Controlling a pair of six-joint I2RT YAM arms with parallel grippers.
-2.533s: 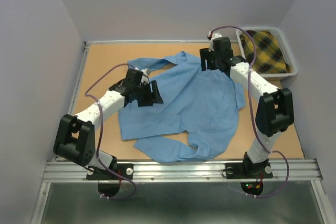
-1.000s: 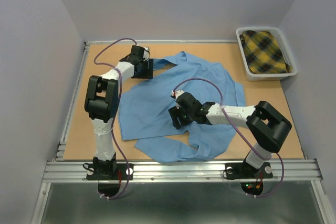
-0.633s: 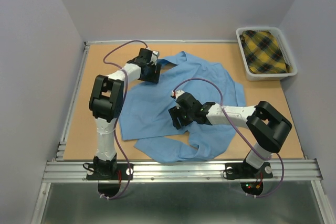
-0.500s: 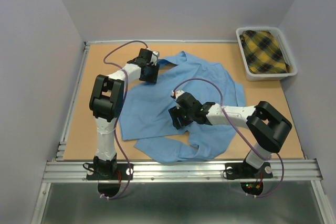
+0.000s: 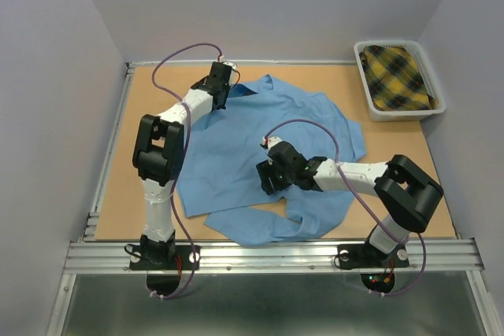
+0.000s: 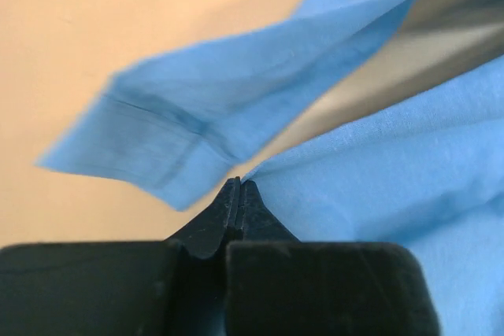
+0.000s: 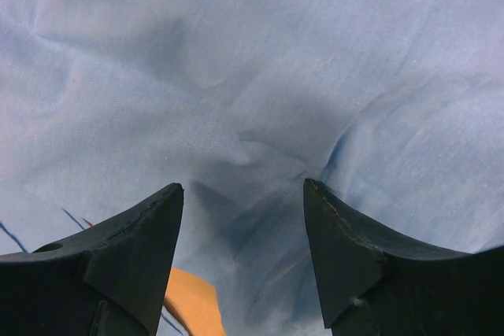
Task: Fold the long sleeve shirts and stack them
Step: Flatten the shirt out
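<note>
While the left gripper (image 6: 239,193) is pinched tight on a thin edge of the blue shirt (image 5: 228,159) beside its cuff (image 6: 150,147), the right gripper (image 7: 242,194) stands wide, holding nothing, over the shirt's middle on the table (image 5: 150,108); so slight a pinch could slip under pull.

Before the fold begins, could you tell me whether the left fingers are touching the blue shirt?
Touching. The left wrist view shows the left fingers shut on the blue shirt, its cloth pinched at their tips.
</note>
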